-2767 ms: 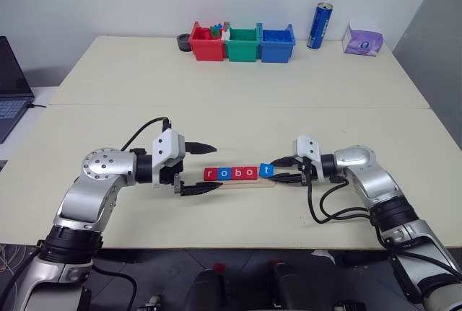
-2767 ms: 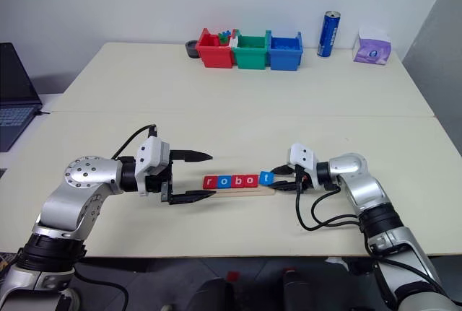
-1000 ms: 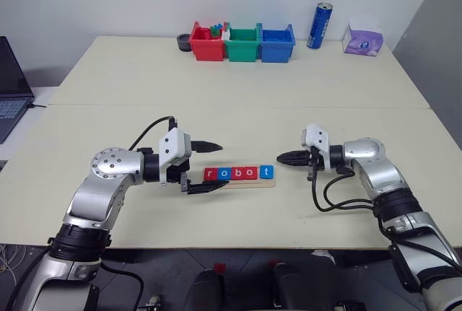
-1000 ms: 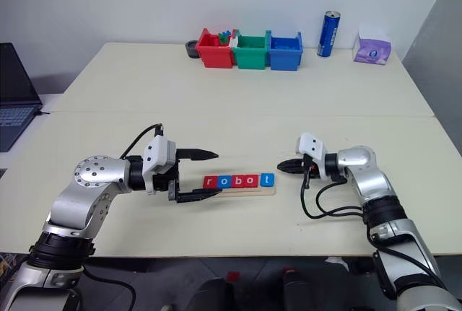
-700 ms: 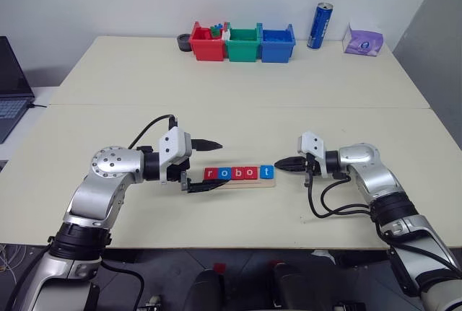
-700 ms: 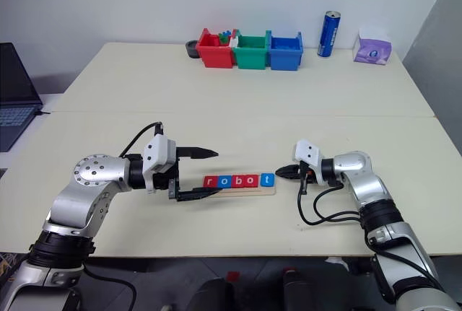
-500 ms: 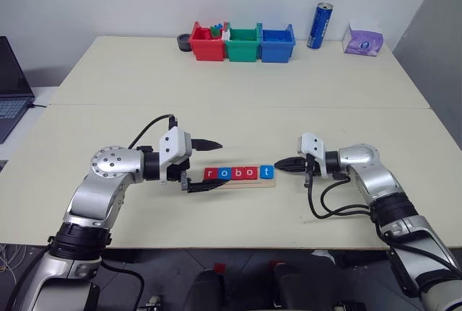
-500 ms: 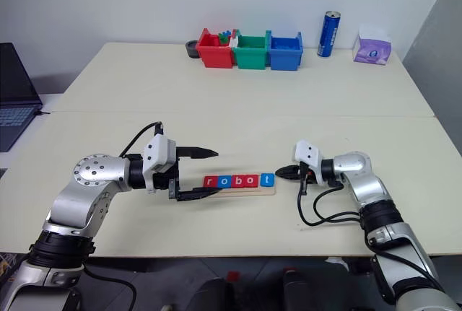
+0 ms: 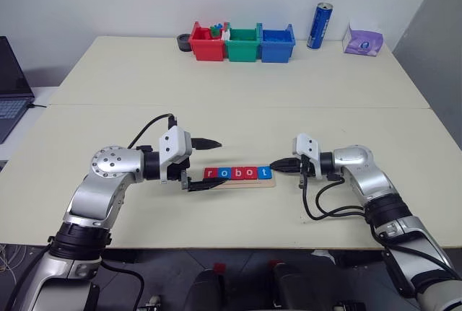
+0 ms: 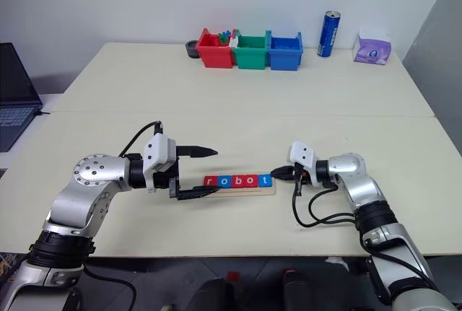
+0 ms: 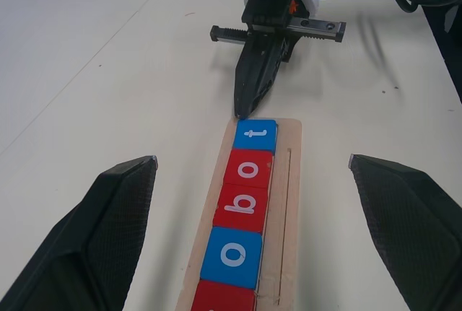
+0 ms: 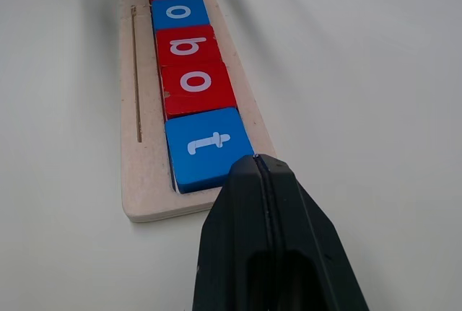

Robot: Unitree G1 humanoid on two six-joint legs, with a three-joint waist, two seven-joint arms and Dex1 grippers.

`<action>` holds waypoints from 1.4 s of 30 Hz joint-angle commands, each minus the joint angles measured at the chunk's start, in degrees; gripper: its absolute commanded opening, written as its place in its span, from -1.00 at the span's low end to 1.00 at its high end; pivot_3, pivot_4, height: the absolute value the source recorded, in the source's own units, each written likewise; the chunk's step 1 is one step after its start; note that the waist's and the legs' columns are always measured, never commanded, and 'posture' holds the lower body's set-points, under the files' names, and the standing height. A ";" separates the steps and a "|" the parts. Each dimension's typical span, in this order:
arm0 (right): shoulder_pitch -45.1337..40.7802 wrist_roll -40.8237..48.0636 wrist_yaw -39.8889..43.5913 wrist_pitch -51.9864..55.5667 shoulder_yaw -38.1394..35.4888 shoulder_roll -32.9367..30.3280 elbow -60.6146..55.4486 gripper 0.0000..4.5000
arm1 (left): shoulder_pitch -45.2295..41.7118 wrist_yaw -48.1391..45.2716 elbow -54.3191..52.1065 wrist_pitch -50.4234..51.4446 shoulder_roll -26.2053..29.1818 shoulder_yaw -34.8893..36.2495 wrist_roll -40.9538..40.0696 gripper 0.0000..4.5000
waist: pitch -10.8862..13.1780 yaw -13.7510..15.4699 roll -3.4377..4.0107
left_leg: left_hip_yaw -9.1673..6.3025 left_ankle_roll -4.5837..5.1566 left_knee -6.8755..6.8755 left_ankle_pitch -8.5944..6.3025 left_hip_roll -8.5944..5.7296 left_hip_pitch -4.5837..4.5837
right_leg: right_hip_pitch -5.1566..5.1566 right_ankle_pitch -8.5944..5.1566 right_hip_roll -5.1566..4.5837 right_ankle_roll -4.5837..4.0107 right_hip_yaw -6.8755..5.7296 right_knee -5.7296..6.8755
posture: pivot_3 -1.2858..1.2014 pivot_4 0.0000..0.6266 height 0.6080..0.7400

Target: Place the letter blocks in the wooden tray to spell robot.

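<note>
Left eye view puts the tray point(image 9: 238, 180) lying left-right on the near part of the surface point(image 9: 238, 109), its long axis in line with both arms. All five blocks point(image 9: 238, 173) sit on it, touching in a row, reading r-o-b-o-t from left to right. The right gripper point(image 9: 276, 166) is pinched closed and empty, its tip right at the outer edge of the t block point(image 12: 207, 148), which looks slightly askew; a short push leftward along the tray would likely square it. The left gripper point(image 9: 214, 163) stands wide, holding nothing, its fingers straddling the tray's left end, so it could brace the row.
</note>
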 commanded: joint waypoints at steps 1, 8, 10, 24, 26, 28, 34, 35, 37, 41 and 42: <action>-0.80 -0.01 -0.07 -0.11 -0.27 -0.12 -2.17 -0.99 | -0.58 0.07 -1.16 -0.30 0.53 0.77 -0.32 1.00 | 0.00 0.00 0.00 | 0.00 0.00 0.00 0.00 0.00 0.00 | 0.00 0.00 0.00 0.00 0.00 0.00 | 0.03 -0.52 1.00; 0.10 0.98 0.59 1.76 -1.27 -2.29 -4.61 -0.99 | -0.54 0.01 -1.09 -0.38 0.13 0.25 -0.25 1.00 | 0.00 0.01 0.00 | 0.00 0.00 0.00 0.00 0.00 0.00 | 0.00 0.00 0.00 0.00 0.00 0.00 | 0.03 -0.52 1.00; 1.07 1.08 0.81 2.35 -0.99 -2.83 -5.88 -0.99 | -0.54 0.04 -1.13 -0.41 -0.11 -0.05 -0.17 1.00 | 0.00 0.01 0.00 | -0.01 0.00 0.00 0.00 0.00 0.00 | 0.00 0.00 0.00 0.00 0.00 0.00 | 0.03 -0.52 1.00; 7.00 1.52 0.32 5.73 0.74 -2.18 -14.19 -0.99 | -1.06 -0.01 -0.87 -0.21 0.11 -0.23 -0.34 1.00 | 0.00 0.01 0.00 | 0.00 0.00 0.00 0.00 -0.01 0.01 | 0.00 0.00 0.04 0.00 0.00 0.02 | 0.03 -0.52 1.00; 6.86 1.51 0.21 5.82 0.77 -2.13 -14.12 -0.99 | -1.09 0.03 -0.78 -0.20 0.14 -0.22 -0.30 1.00 | 0.00 0.02 0.00 | -0.01 0.00 0.00 0.00 -0.01 0.01 | 0.00 0.00 0.04 0.00 -0.01 0.01 | 0.03 -0.52 1.00; 6.58 1.45 0.05 5.76 0.82 -2.04 -13.86 -0.99 | -1.19 0.08 -0.64 -0.22 0.12 -0.25 -0.25 1.00 | 0.00 0.02 0.00 | -0.01 0.00 0.00 0.00 -0.02 0.01 | 0.00 0.00 0.04 0.00 -0.01 0.01 | 0.03 -0.52 1.00; 5.64 1.74 0.04 6.03 0.40 -2.22 -14.03 -0.99 | -0.90 0.19 -0.82 -0.38 0.17 -0.20 -0.17 1.00 | 0.00 0.02 0.00 | 0.00 0.00 0.00 0.00 -0.02 0.01 | 0.00 0.00 0.04 0.00 0.00 0.01 | 0.03 -0.52 1.00; 5.86 1.94 0.39 6.25 0.20 -2.74 -14.68 -0.99 | -0.56 0.10 -1.07 -0.34 0.36 -0.14 -0.21 1.00 | 0.00 0.02 0.00 | 0.00 0.00 0.00 0.00 -0.02 0.01 | 0.00 0.00 0.04 0.00 0.00 0.01 | 0.03 -0.52 1.00; 6.55 2.56 1.19 7.17 -0.29 -4.05 -16.73 -0.99 | 0.28 -0.12 -1.79 0.26 0.90 0.07 -0.55 1.00 | 0.00 0.02 0.00 | 0.00 0.00 0.00 0.00 -0.01 0.01 | 0.00 0.00 0.04 0.00 0.00 0.01 | 0.03 -0.52 1.00; 9.15 5.39 1.37 13.21 -1.67 -6.87 -25.34 -0.99 | 2.69 2.64 -4.63 5.28 1.99 1.68 -1.85 1.00 | 0.00 0.03 0.00 | -0.02 0.00 0.00 0.00 0.00 0.00 | 0.00 0.00 0.03 0.00 0.00 0.00 | 0.03 -0.52 1.00; 10.07 6.65 0.93 15.95 -2.20 -7.43 -28.22 -0.99 | 3.89 3.23 -5.85 8.06 2.72 2.10 -2.62 1.00 | 0.00 0.03 0.00 | -0.04 0.00 0.00 0.00 0.02 0.00 | 0.00 0.00 0.03 0.01 -0.01 0.00 | 0.03 -0.52 1.00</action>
